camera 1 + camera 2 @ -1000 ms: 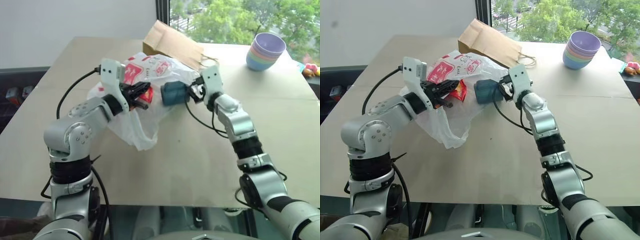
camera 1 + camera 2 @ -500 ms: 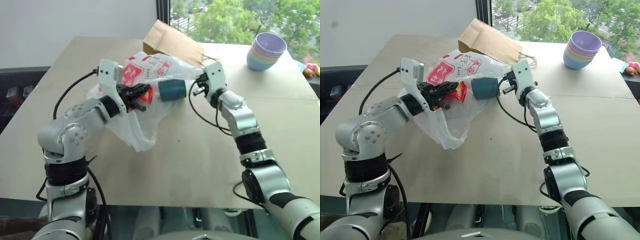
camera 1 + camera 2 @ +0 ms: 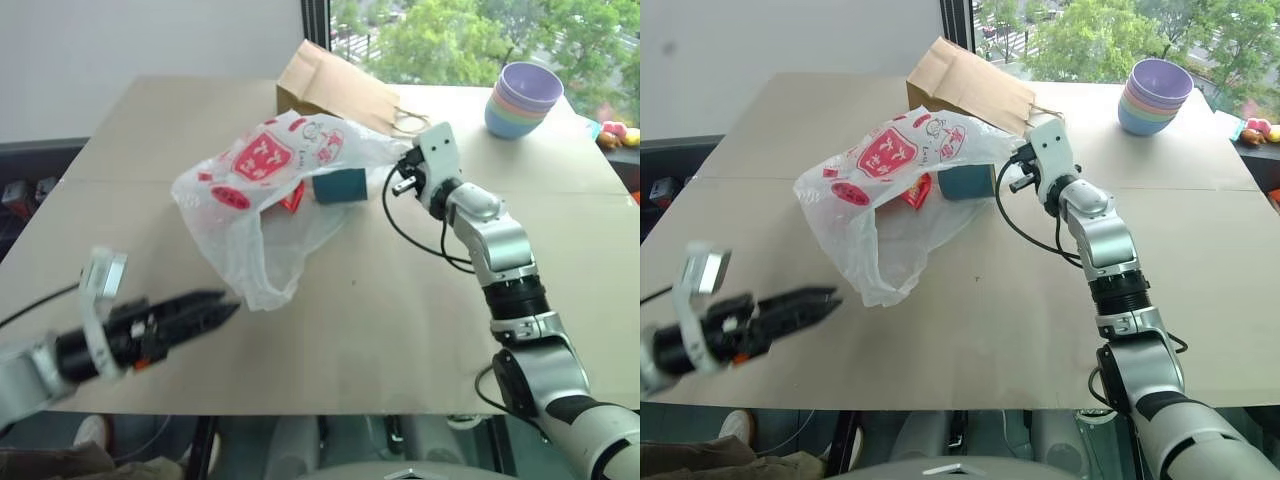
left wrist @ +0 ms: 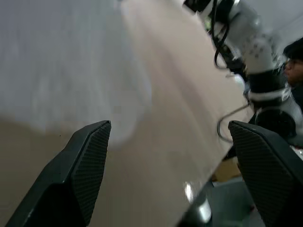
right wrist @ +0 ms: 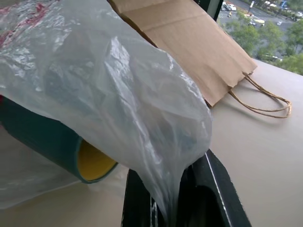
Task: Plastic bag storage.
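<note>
- Your right gripper (image 5: 173,198) is clamped tight on a pulled-out corner of the plastic bag (image 3: 270,190); the film bunches into a thin twist right between its two black fingers (image 5: 137,198).
- From that pinch the bag stretches away from the gripper over the table (image 3: 400,320), with its red printed patches facing up and its loose open end sagging down onto the tabletop.
- A teal cup (image 3: 338,185) with a yellow inside lies on its side under the bag film, just ahead of your right gripper.
- A small red packet (image 3: 293,198) sits inside the bag, just beyond the cup from that gripper.
- The brown paper bag (image 3: 335,88) lies flat behind the plastic bag, its cord handles (image 5: 265,101) close beside your right gripper.
- Your left gripper (image 3: 205,308) is spread wide and holds nothing; it hangs over bare table, with the bag's lower end just ahead of its fingertips and not touching them.
- A stack of pastel bowls (image 3: 522,100) stands well off on the outer side of your right gripper.
</note>
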Controlling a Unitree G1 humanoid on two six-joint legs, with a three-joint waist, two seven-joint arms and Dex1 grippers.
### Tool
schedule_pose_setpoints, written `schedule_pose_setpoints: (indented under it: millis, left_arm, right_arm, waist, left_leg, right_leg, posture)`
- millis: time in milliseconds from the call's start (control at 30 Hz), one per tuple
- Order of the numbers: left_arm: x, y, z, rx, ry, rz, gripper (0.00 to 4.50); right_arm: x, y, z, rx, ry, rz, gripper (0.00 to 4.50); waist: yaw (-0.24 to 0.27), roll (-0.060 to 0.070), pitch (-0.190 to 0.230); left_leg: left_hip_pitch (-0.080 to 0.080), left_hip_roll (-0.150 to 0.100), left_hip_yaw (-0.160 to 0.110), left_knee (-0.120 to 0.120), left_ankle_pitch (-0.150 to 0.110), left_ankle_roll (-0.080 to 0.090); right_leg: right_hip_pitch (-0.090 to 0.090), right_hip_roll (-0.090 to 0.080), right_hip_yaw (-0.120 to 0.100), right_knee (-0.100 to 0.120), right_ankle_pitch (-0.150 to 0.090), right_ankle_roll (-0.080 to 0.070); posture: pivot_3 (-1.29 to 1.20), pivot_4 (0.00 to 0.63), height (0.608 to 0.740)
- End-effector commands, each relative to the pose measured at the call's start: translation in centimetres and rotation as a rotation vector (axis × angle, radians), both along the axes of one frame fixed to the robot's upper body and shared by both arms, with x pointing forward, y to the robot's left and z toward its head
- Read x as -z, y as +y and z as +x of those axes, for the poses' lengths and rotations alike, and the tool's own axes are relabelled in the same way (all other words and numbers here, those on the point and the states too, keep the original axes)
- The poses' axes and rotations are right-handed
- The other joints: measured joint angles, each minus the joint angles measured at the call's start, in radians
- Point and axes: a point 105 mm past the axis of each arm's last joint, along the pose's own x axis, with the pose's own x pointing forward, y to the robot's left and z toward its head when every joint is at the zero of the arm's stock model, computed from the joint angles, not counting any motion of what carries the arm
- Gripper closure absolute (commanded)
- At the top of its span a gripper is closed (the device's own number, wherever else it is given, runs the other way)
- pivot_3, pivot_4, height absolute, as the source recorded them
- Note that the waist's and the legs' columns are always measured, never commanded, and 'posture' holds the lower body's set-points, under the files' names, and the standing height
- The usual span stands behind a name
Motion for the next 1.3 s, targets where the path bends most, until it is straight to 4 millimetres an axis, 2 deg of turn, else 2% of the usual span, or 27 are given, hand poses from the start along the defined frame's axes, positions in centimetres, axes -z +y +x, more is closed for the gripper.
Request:
schedule_pose_setpoints:
  millis: [33, 233, 400, 533, 567, 633, 767, 833, 900, 1033, 1100, 1200, 1300]
  left_arm:
    - [1.8, -1.2, 0.3, -0.039, -0.051, 0.059, 0.31]
    - [3.5, -4.7, 4.2, -0.198, -0.137, 0.023, 0.31]
    - [3.4, -6.1, 6.1, -0.315, -0.163, -0.077, 0.31]
    - [2.2, -7.2, 6.7, -0.344, -0.211, -0.193, 1.41]
    - [1.3, -7.3, 6.8, -0.343, -0.242, -0.252, 1.75]
    - [0.2, -7.0, 7.0, -0.366, -0.280, -0.324, 2.52]
    - [-2.0, -5.6, 7.4, -0.435, -0.317, -0.439, 4.38]
    - [-4.2, -4.9, 7.4, -0.428, -0.360, -0.515, 4.49]
    - [-7.8, -3.3, 7.6, -0.418, -0.430, -0.623, 4.49]
    - [-17.3, 0.7, 8.8, -0.405, -0.658, -0.733, 4.49]
    - [-21.2, 2.5, 9.6, -0.423, -0.745, -0.755, 4.49]
    - [-24.7, 4.1, 10.9, -0.446, -0.816, -0.726, 4.49]
    - [-26.7, 3.9, 11.8, -0.412, -0.853, -0.689, 4.49]
  right_arm:
    - [-1.6, 0.1, -0.7, -0.023, -0.046, 0.010, 4.50]
    - [-1.0, -0.3, -1.1, -0.013, -0.020, -0.012, 4.50]
    - [-0.8, -0.7, -1.3, -0.008, -0.012, -0.038, 4.50]
    - [-0.8, -1.1, -1.5, -0.005, -0.007, -0.050, 4.50]
    - [-0.8, -1.3, -1.5, -0.002, -0.007, -0.054, 4.50]
    - [-1.0, -1.6, -1.4, 0.004, -0.007, -0.060, 4.50]
    - [-1.5, -2.2, -1.3, 0.004, -0.013, -0.066, 4.50]
    - [-2.5, -2.4, -1.3, -0.020, -0.013, -0.039, 4.50]
    - [-4.9, -2.0, -1.9, -0.109, 0.000, 0.069, 4.50]
    - [-13.0, -2.1, -3.1, -0.292, -0.051, 0.286, 4.50]
    - [-16.9, -2.7, -3.3, -0.320, -0.087, 0.353, 4.50]
    - [-20.8, -3.4, -3.4, -0.325, -0.136, 0.345, 4.50]
    - [-23.0, -4.8, -3.7, -0.299, -0.180, 0.292, 4.50]
  waist:
    - [0.011, 0.001, 0.001]
    - [0.026, 0.000, -0.001]
    - [0.022, 0.000, -0.001]
    - [0.023, 0.000, -0.001]
    - [0.024, 0.000, -0.001]
    - [0.025, 0.000, -0.001]
    - [0.025, 0.000, -0.001]
    - [0.025, 0.000, -0.001]
    - [0.026, 0.000, -0.001]
    - [0.028, 0.000, 0.003]
    - [0.028, 0.000, 0.003]
    - [0.030, 0.000, 0.003]
    - [0.032, 0.000, 0.002]
  left_leg:
    - [0.000, 0.000, 0.001, 0.000, 0.000, 0.000]
    - [0.001, 0.000, 0.001, 0.002, 0.003, -0.002]
    - [0.000, 0.000, 0.002, 0.001, 0.003, -0.001]
    - [0.000, 0.000, 0.002, 0.000, 0.003, -0.001]
    - [0.000, 0.000, 0.002, 0.001, 0.003, -0.001]
    - [0.000, 0.000, 0.002, 0.001, 0.003, -0.001]
    - [0.000, 0.000, 0.001, 0.002, 0.003, -0.001]
    - [0.000, 0.000, 0.001, 0.002, 0.003, -0.001]
    - [0.000, 0.000, 0.001, 0.002, 0.003, -0.001]
    - [-0.001, 0.000, -0.001, 0.003, 0.003, -0.001]
    - [-0.001, 0.000, -0.002, 0.004, 0.003, -0.001]
    - [-0.001, 0.000, -0.002, 0.001, 0.003, 0.000]
    - [-0.002, -0.001, -0.001, -0.002, 0.002, 0.001]
  right_leg:
    - [0.000, 0.000, 0.000, 0.000, 0.000, 0.000]
    - [0.004, 0.001, -0.003, 0.001, 0.002, -0.003]
    - [0.003, 0.002, -0.002, 0.000, 0.003, -0.002]
    - [0.002, 0.003, -0.002, 0.000, 0.004, 0.001]
    - [0.002, 0.003, -0.002, 0.000, 0.004, 0.001]
    - [0.003, 0.003, -0.002, 0.000, 0.004, 0.000]
    - [0.003, 0.003, -0.002, 0.000, 0.002, -0.002]
    - [0.003, 0.003, -0.002, 0.000, 0.003, -0.002]
    - [0.003, 0.003, -0.002, 0.000, 0.003, -0.001]
    - [0.003, 0.004, -0.004, 0.001, 0.004, 0.001]
    - [0.004, 0.004, -0.005, 0.001, 0.004, 0.001]
    - [0.005, 0.004, -0.005, -0.003, 0.004, 0.001]
    - [0.005, 0.004, -0.006, -0.008, 0.004, 0.002]
  posture:
    - [0.00, 0.150, 0.740]
    - [0.00, 0.150, 0.740]
    - [0.00, 0.150, 0.740]
    - [0.00, 0.150, 0.740]
    - [0.00, 0.150, 0.740]
    - [0.00, 0.150, 0.740]
    - [0.00, 0.150, 0.740]
    - [0.00, 0.150, 0.740]
    - [0.00, 0.150, 0.740]
    - [0.00, 0.150, 0.740]
    - [0.00, 0.150, 0.740]
    - [0.00, 0.150, 0.740]
    - [0.00, 0.150, 0.740]
